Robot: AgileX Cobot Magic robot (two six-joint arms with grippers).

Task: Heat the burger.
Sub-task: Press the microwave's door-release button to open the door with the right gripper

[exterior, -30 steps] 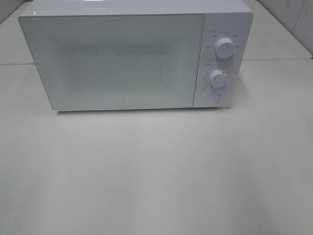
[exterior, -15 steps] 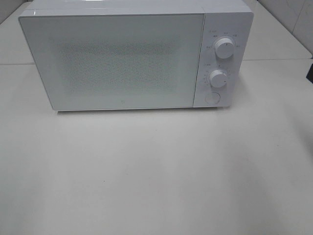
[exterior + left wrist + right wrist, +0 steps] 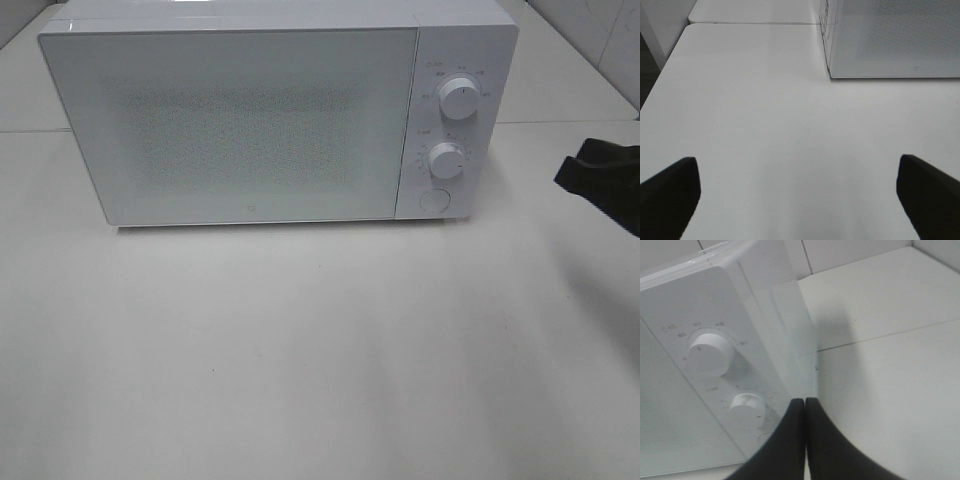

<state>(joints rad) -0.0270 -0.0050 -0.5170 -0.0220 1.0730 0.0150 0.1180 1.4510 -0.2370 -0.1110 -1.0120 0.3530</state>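
The burger was in no view, so I could not tell whether it lay behind the shut door [image 3: 240, 125] of the microwave [image 3: 470, 30] or elsewhere. The right gripper [image 3: 805, 402], jaws pressed together and holding nothing, hung to the right of the microwave, nearer the height of the lower knob. The left gripper [image 3: 797, 160] stood wide open, empty, over the table [image 3: 765, 100]. In my judgement the heating was not yet started.
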